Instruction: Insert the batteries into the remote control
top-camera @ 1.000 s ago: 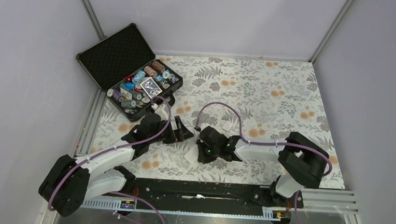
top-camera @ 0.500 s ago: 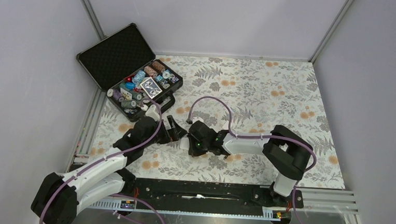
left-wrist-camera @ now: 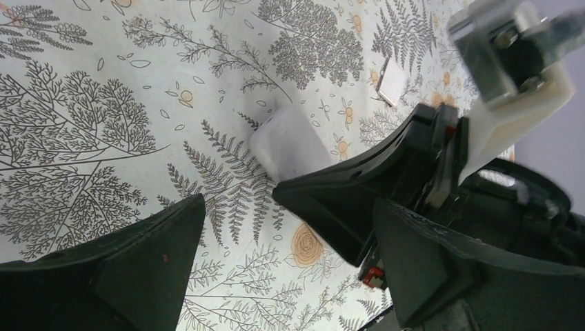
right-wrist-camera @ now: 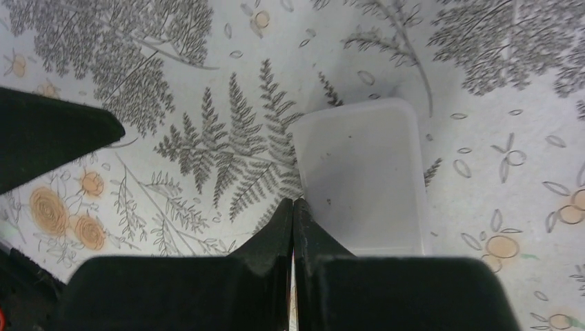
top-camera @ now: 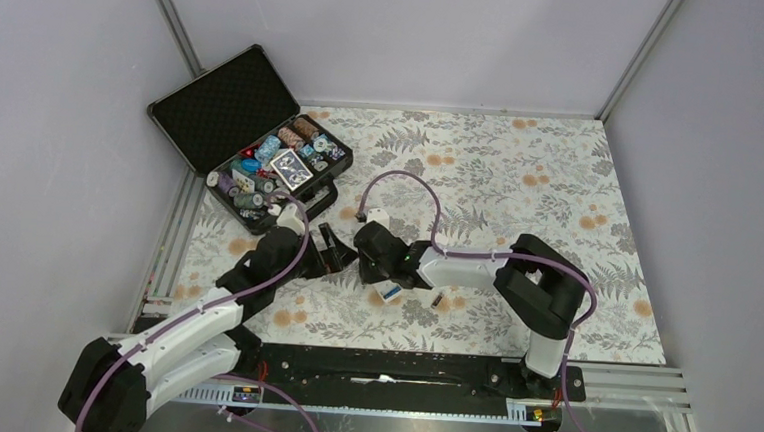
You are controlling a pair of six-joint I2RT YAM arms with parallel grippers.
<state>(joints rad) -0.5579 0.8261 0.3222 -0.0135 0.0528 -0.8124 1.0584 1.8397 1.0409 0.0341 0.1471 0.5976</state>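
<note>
The right gripper [right-wrist-camera: 293, 207] is pinched shut, its tips set against the remote control [right-wrist-camera: 362, 172] edge. The remote could be shoved aside, out from between the wide-spread left gripper [left-wrist-camera: 288, 203] jaws.

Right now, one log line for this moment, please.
left gripper open | right gripper shut, tips beside small white rectangular plastic remote control | lying flat on floral table

Your two grippers meet nose to nose on the floral mat [top-camera: 521, 174]. The left gripper [top-camera: 339, 252] is spread wide, with the right gripper [top-camera: 360, 258] tip just beside it (jaws too dark to read from above). Behind and left of the left gripper sits the open chip case [top-camera: 222, 106]. On the near side of the right wrist lies a small white-and-blue piece [top-camera: 387, 291], and right of that a tiny dark piece [top-camera: 437, 302].
</note>
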